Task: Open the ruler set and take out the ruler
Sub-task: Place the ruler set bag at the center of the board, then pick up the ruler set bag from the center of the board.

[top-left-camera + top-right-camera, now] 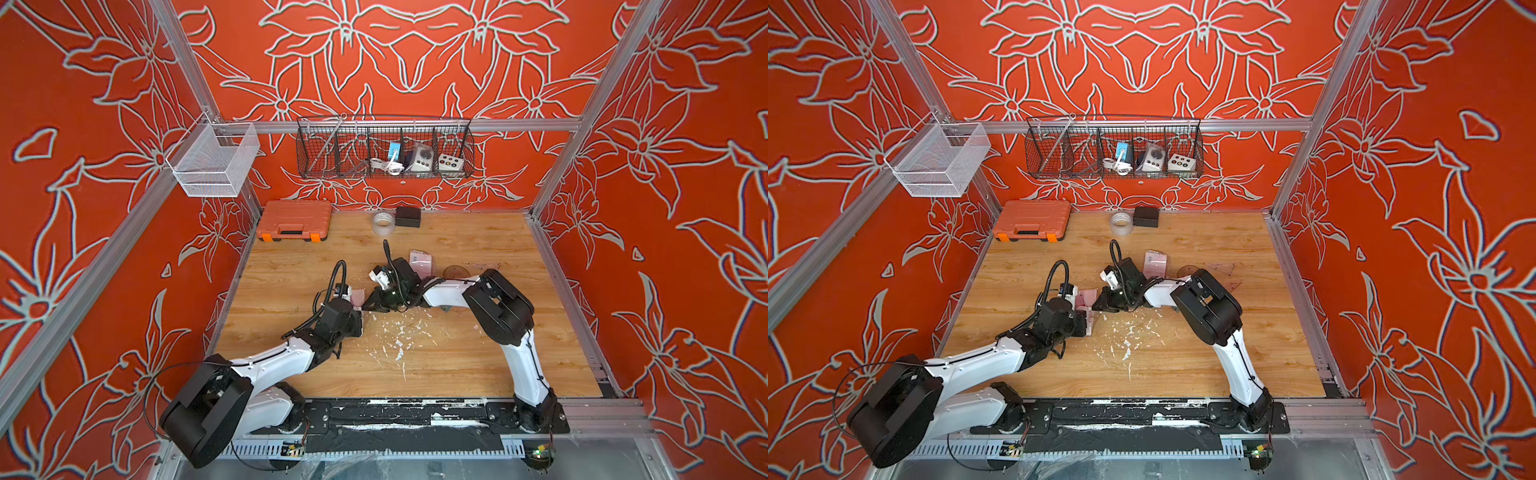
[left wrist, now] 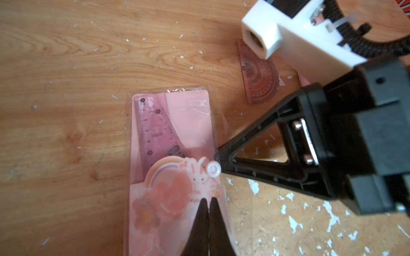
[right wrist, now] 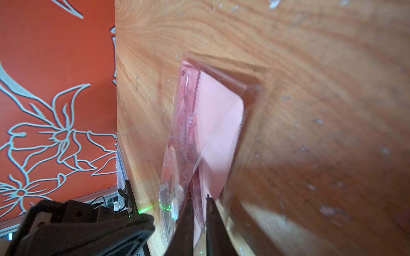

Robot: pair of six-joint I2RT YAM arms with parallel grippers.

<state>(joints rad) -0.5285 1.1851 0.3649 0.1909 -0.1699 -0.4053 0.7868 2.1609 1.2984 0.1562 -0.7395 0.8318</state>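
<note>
The ruler set point(image 2: 188, 124) is a clear pouch with a pink card inside, lying mid-table in both top views point(image 1: 358, 296) point(image 1: 1088, 297). A purple-pink ruler point(image 2: 153, 128) shows through the plastic. My left gripper point(image 2: 208, 200) has its fingers pressed nearly together on the pouch's flowered end. My right gripper point(image 3: 198, 198) comes from the other side, next to the pouch's white snap point(image 2: 213, 169). In the right wrist view its fingers stand a narrow gap apart. The ruler's point(image 3: 193, 115) end and the card lie between them. Contact is not clear.
A protractor point(image 2: 259, 82) and another pink packet point(image 1: 422, 262) lie just behind the right arm. An orange tool case point(image 1: 294, 220), tape roll point(image 1: 383, 223) and black box point(image 1: 408, 216) line the back edge. White flecks point(image 1: 399, 336) litter the board.
</note>
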